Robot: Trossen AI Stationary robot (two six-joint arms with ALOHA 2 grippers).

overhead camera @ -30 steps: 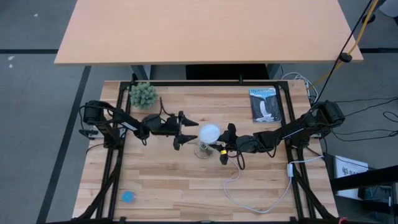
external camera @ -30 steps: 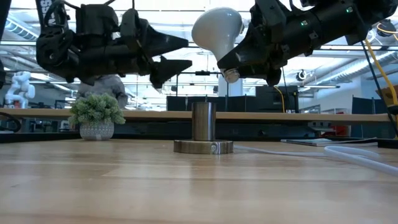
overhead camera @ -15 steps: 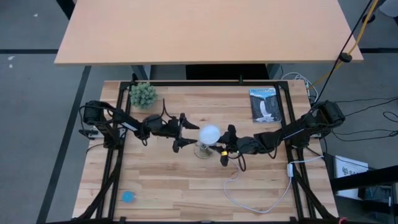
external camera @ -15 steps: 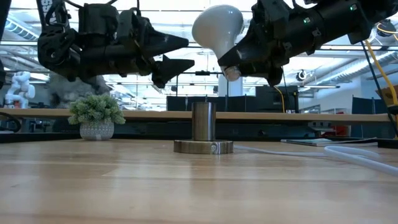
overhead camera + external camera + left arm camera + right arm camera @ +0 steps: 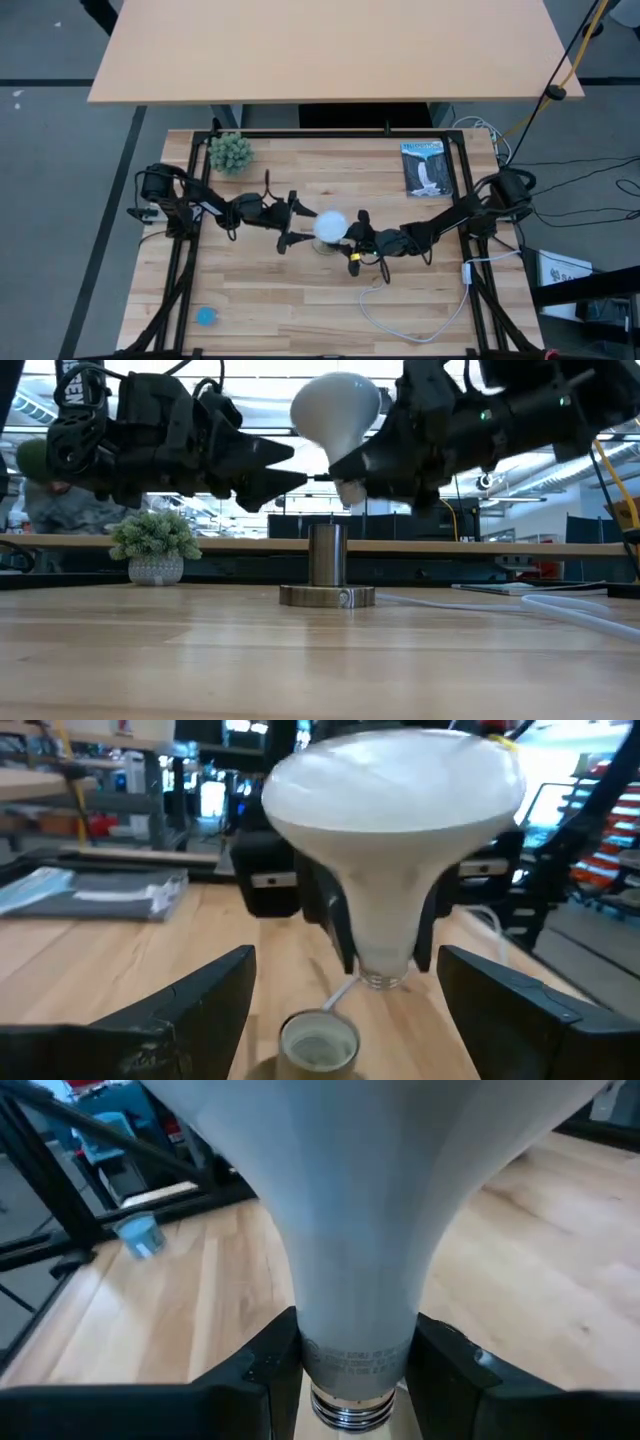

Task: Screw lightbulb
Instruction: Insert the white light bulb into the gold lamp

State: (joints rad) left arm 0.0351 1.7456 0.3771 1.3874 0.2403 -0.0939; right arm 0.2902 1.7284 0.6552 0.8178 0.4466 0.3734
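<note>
**Bulb held over socket, not seated**

Right gripper (image 5: 345, 478) mid tabletop, fingers pinching lightbulb (image 5: 335, 410) at narrow neck, just above screw base. Globe up and tilted toward left arm, base angled down. In low view, base clear of socket (image 5: 327, 555), air gap betw. the two; socket upright on round metal disc, centre of tabletop (image 5: 200, 660). In high view, bulb (image 5: 331, 225) sits over socket spot, so roughly above it; exact alignment not readable. Right wrist view: two dark fingers (image 5: 262, 1365) pressed on either side of neck, threaded base showing below.

Left gripper (image 5: 292, 225) just beside bulb, on its left in high view, fingers spread wide, nothing betw. them. Not touching bulb. Left wrist view: bulb (image 5: 395, 830) straight ahead, open socket mouth below it.

Elsewhere: small potted plant (image 5: 231, 152) far left corner, booklet (image 5: 427, 168) far right, white cord (image 5: 420, 320) looping near front edge, small blue obj. (image 5: 205, 316) front left. Person partly visible behind left arm in low view, blurred.
</note>
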